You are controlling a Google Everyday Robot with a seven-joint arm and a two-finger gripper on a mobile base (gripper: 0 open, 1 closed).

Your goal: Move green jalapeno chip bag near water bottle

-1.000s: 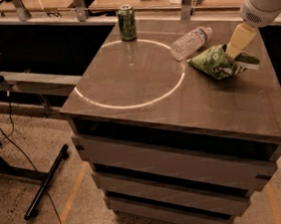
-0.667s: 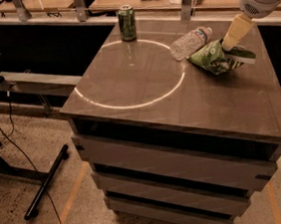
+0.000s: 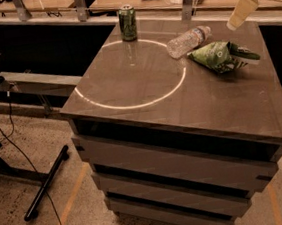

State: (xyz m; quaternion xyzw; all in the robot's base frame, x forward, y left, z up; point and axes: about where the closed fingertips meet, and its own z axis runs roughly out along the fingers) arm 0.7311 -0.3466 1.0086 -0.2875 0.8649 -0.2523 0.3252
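Since the frames a second ago, my gripper (image 3: 233, 22) has come up off the green jalapeno chip bag (image 3: 220, 56) and now hangs in the air above and to the right of it, apart from it and carrying nothing I can see. Whether it is open or closed I cannot tell from this angle; only one pale tapered shape shows, pointing down and left toward the bag. The bag lies crumpled on the far right part of the table (image 3: 181, 115), its narrow end pointing left toward the water bottle (image 3: 189, 41). The bottle lies on its side just beside the bag, up and to the left of it, with its cap toward the back edge; the two look close to touching, but I cannot say that they do. A thin bright ring (image 3: 130, 107) is marked on the tabletop, and the bottle's base lies across its right edge while the bag sits just outside it. A dark green soda can (image 3: 127, 23) stands upright at the ring's far side, well apart from both.
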